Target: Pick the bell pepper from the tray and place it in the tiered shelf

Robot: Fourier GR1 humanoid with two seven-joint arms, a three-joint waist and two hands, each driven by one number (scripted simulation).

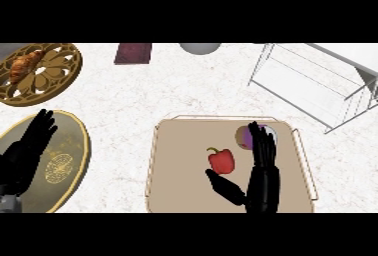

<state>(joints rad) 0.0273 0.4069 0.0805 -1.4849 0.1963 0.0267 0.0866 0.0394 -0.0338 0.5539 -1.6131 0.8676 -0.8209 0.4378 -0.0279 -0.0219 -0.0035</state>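
Down at the near edge, the right hand [260, 170] is up over the beige tray [166, 190], fingers straight and held together pointing toward twelve o'clock, thumb splayed out toward nine o'clock, nothing gripped. Just beside it, at its ten o'clock, sits the red bell pepper [221, 160], green stem up, resting on the tray floor between thumb and fingers; whether the thumb tip touches it I cannot tell. Over at the near left, the left hand [28, 147] rests open, fingers straight and slightly spread, above a dark gold-patterned plate [66, 165] at the tray's nine o'clock. Moving back along the tray, a purple round object [244, 137] peeks out by the right hand's fingertips at the tray's one o'clock, partly hidden. The counter [125, 100] is white speckled stone, running wide around everything. Farther off, at the tray's one o'clock and well apart, stands the white wire tiered shelf [310, 85]. At the far left, eleven o'clock, a wooden carved plate [52, 75] carries a croissant [23, 65]. Along the far edge lie a maroon flat object [133, 53] and a grey rounded item [199, 47], cut off by the view's edge.
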